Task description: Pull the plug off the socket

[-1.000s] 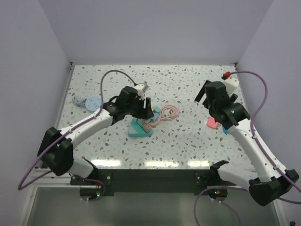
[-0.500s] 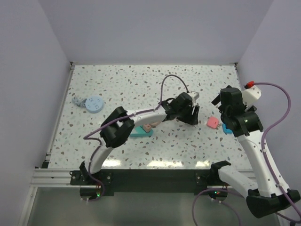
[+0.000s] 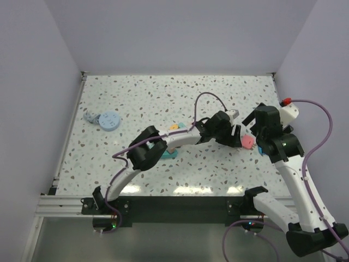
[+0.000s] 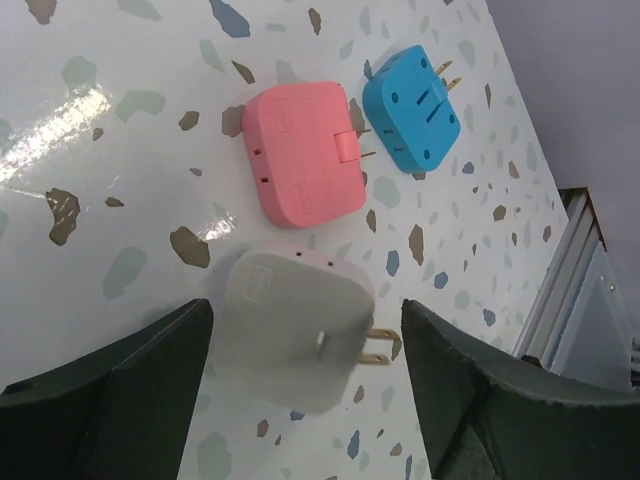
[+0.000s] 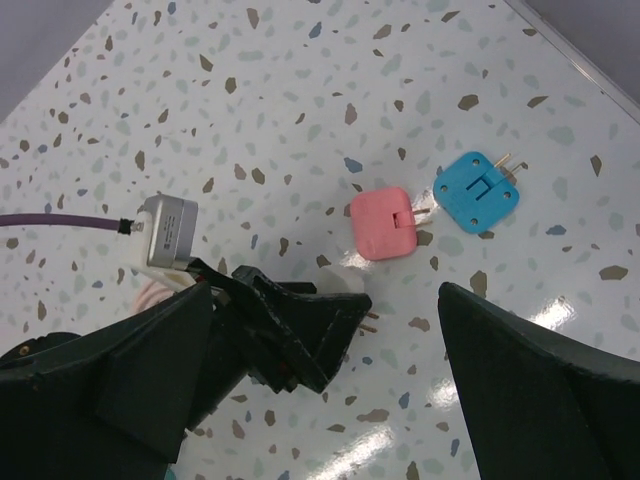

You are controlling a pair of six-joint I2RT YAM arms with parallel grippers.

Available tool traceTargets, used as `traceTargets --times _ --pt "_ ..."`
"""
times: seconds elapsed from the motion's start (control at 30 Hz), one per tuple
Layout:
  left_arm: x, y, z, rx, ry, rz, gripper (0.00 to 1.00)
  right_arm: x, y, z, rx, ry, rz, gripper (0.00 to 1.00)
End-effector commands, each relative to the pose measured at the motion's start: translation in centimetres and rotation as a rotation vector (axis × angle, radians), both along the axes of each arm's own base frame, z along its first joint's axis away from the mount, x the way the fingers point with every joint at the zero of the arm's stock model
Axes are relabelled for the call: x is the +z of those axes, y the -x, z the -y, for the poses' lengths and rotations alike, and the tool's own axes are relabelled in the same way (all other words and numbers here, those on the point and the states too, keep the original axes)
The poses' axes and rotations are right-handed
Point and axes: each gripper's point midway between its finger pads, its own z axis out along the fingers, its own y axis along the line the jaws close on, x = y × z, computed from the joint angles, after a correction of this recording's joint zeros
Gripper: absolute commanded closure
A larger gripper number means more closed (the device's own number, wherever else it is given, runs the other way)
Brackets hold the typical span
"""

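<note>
A white plug (image 4: 300,335) with brass prongs sits between the spread fingers of my left gripper (image 4: 305,312), touching neither; it looks slightly blurred, on or just above the table. A pink plug (image 4: 303,152) and a blue plug (image 4: 410,118) lie just beyond it. In the top view my left gripper (image 3: 234,135) reaches far right, next to the pink plug (image 3: 247,142). The teal socket block (image 3: 164,154) lies back by the left arm's elbow, partly hidden. My right gripper (image 3: 252,125) is open and empty, hovering over the left gripper (image 5: 300,330).
A blue disc lies at the far left. Small yellow and pink pieces (image 3: 175,126) sit behind the left arm. The table's right edge (image 4: 575,260) is close to the plugs. The right wrist view shows the pink plug (image 5: 385,222) and blue plug (image 5: 477,192).
My left arm has swung from the socket to the right with the white plug, and its jaws now stand open around it. The right gripper shifted slightly toward the plugs.
</note>
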Motion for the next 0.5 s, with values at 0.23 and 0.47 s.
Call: traceTargets --times 0.23,0.47 --pt "10.8 -2.0 -1.5 0.072 0.240 0.179 0.00 1.2 -0.3 0.0 0.016 -0.010 0.083 0.02" --pt "16.3 -3.2 -9.0 0.214 0.217 0.326 0.00 0.6 -1.2 -2.0 0.171 0.001 0.069 0.02"
